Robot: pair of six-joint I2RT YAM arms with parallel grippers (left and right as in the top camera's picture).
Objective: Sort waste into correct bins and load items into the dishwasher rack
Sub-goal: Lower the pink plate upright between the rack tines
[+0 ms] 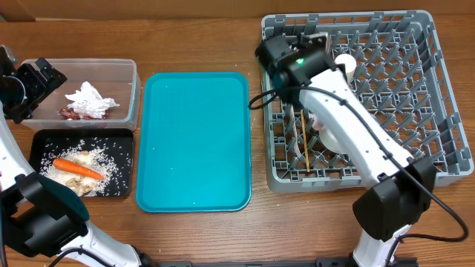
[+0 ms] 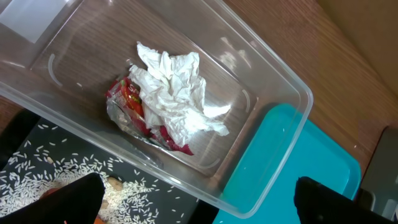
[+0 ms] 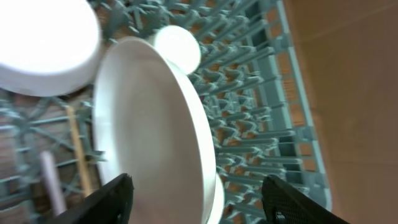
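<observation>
Plate loading at the dishwasher rack (image 1: 438,89): the right gripper (image 3: 205,196) hangs over it, fingers spread wide, gripping nothing.
Between those fingers the large white plate (image 3: 155,124) stands on edge among the pegs, which prop it so that water could reach both faces; a chopstick (image 1: 305,141) lies flat on the lattice beside it. The left gripper (image 2: 205,208) hovers even wider and empty above the clear tub (image 1: 130,70), which keeps dry rubbish together: crumpled napkin (image 2: 177,87) on top of the red wrapper (image 2: 130,99). Food sits apart in the black tray (image 1: 82,133): carrot (image 1: 76,168) on rice (image 1: 111,159). Little seems left to sort.
</observation>
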